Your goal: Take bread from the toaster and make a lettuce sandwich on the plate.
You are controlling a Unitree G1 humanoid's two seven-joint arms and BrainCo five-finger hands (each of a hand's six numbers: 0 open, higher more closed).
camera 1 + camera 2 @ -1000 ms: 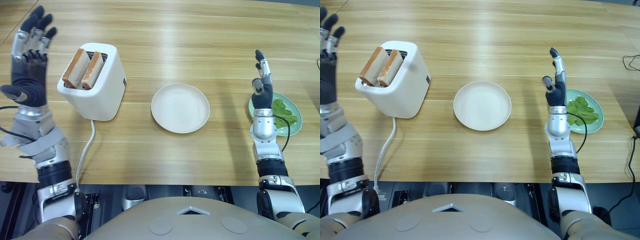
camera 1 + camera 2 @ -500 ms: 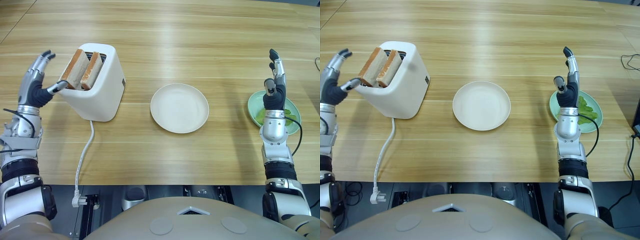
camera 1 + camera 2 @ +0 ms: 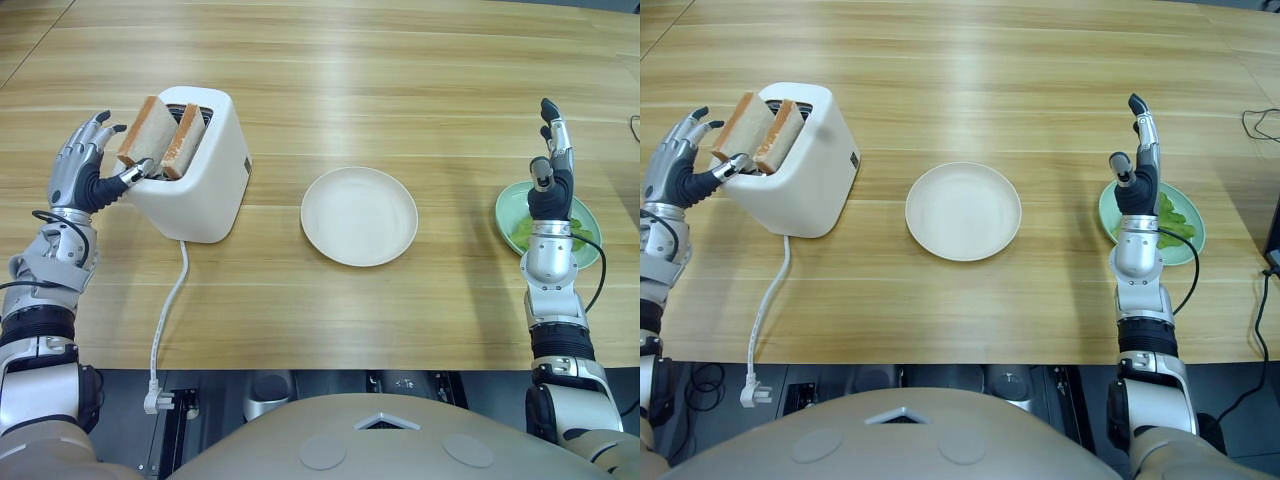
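Observation:
A white toaster [image 3: 200, 170] stands on the table at the left, with two bread slices [image 3: 165, 135] sticking up from its slots. My left hand [image 3: 85, 172] is just left of the toaster, fingers spread, thumb tip touching the nearer slice's lower edge; it grasps nothing. An empty cream plate [image 3: 359, 215] lies at the centre. A green plate [image 3: 1188, 245] with lettuce [image 3: 1172, 216] sits at the right. My right hand [image 3: 550, 165] is upright over that plate's left edge, fingers straight.
The toaster's white cord [image 3: 170, 310] trails off the table's front edge to a plug [image 3: 152, 402] hanging below. A dark cable [image 3: 1258, 122] lies at the far right edge. Bare wooden table [image 3: 400, 80] stretches behind the plates.
My left hand has come well down and across to the toaster, its fingers still spread beside the near slice. The right hand has stayed still.

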